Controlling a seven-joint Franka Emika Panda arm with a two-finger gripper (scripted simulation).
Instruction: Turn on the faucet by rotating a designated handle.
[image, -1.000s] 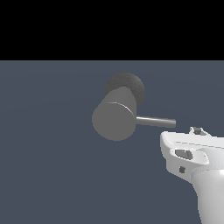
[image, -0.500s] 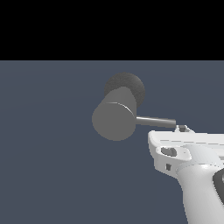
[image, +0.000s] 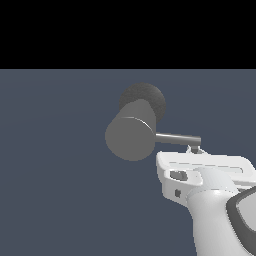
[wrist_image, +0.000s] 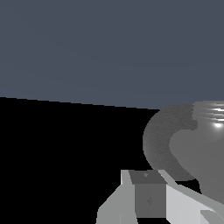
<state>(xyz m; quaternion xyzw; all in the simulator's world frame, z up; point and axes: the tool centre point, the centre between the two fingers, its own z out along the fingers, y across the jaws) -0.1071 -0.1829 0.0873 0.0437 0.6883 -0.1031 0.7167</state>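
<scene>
The faucet (image: 131, 136) is sitting near the middle of the exterior view on a flat blue-grey floor (image: 55, 190); its matte grey cylinder is pointing toward the camera, with the darker speckled round base (image: 150, 97) showing behind and above it. The handle (image: 177, 138) is sticking out of the cylinder's side toward the exterior view's right, lying nearly level, its free end squared off.

The white arm (image: 215, 210) is coming in from the lower right of the faucet. The flat white body of the gripper (image: 196, 149) is sitting just below the handle, and a small dark fingertip (image: 195, 149) is poking up right under the handle's free end (touching or only very near: cannot tell at this size). Whether the fingers are apart or together is not showing in either view; most of them are hidden behind the gripper body.

In the wrist view the faucet (wrist_image: 205, 148) is filling the side of the frame, speckled base (wrist_image: 159, 140) curving around the smooth cylinder with a bright glint on it. A grey block of the gripper (wrist_image: 146, 197) is in the foreground close to the base.

Open room: the floor on the side of the faucet away from the handle is bare, as is the stretch between the cylinder's front face and the camera. Past the floor's far edge the background is plain black.
</scene>
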